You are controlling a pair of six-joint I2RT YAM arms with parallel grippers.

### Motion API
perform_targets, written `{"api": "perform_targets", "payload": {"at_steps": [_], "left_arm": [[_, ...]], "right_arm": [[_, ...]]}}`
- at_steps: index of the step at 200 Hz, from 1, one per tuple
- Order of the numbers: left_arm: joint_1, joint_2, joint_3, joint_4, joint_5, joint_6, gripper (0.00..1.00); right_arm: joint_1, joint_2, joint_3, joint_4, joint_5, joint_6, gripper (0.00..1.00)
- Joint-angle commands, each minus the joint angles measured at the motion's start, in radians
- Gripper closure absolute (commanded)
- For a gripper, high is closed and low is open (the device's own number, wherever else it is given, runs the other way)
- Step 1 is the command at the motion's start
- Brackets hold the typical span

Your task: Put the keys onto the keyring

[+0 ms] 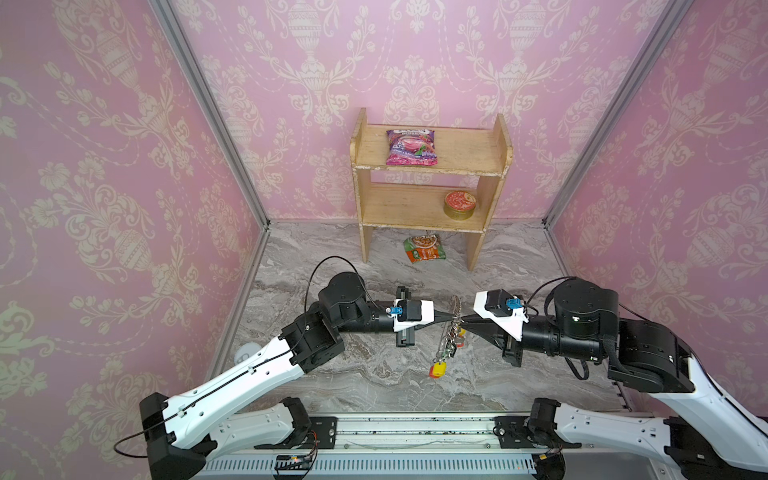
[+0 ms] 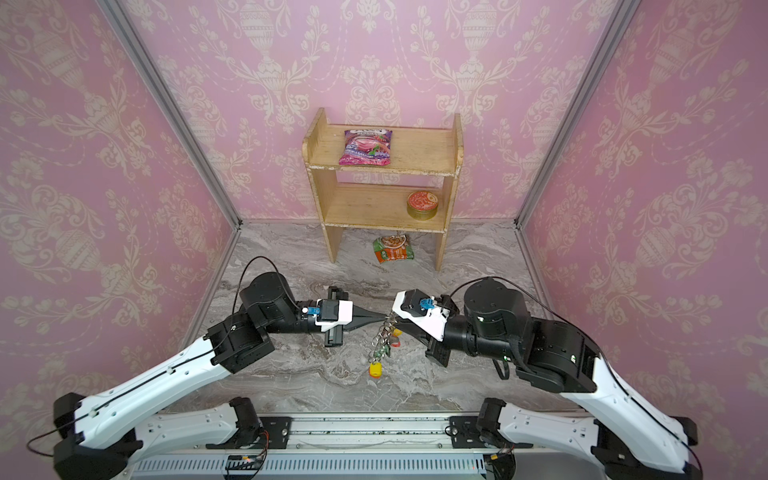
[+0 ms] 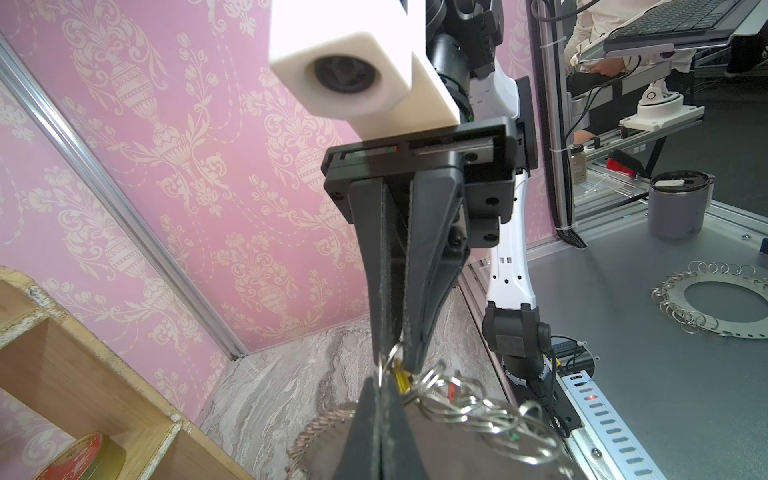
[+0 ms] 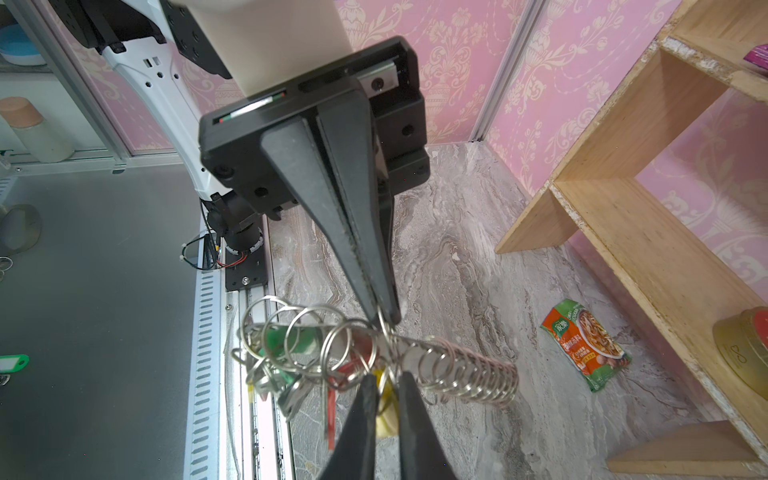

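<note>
The keyring [image 1: 455, 306] hangs edge-on above the marble floor between both grippers; in the right wrist view its silver loops [image 4: 469, 374] line the band. My left gripper [image 1: 451, 319] [image 3: 381, 384] is shut on the band's edge. From the opposite side, my right gripper [image 1: 464, 320] [image 4: 389, 380] is nearly shut around a loop beside a yellow-tagged key [image 4: 386, 401]. More keys dangle from the loops: a green tag [image 4: 286, 338], a red tag [image 4: 353, 365], and a yellow and red pair [image 1: 438, 369] lowest. In both top views the two fingertips nearly meet [image 2: 384, 318].
A wooden shelf [image 1: 428, 174] stands at the back wall with a purple packet [image 1: 411, 146] and a round tin [image 1: 460, 203]. An orange-green packet [image 1: 424, 248] lies under it. Outside the cell, a second hoop [image 3: 715, 299] and a green-tagged key [image 4: 12, 363] lie on a grey surface.
</note>
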Motion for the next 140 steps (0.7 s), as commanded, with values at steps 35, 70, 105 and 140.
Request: {"api": "perform_targets", "payload": {"at_steps": [35,70,105,140], "left_arm": [[-0.008,-0.029,-0.009,0.077,-0.017,0.01,1.0],[-0.008,-0.04,-0.038,0.152,-0.041,-0.004,1.0],[-0.006,-0.059,-0.085,0.284,-0.076,-0.035,1.0],[0.003,-0.065,-0.124,0.443,-0.087,-0.087,1.0]], "right_arm": [[-0.008,-0.021,-0.009,0.014,0.006,0.023,0.98],[-0.006,-0.027,-0.018,0.013,-0.002,0.031,1.0],[-0.008,-0.041,-0.054,0.036,-0.003,0.044,1.0],[-0.007,-0.061,-0.112,0.084,-0.008,0.069,1.0]]}}
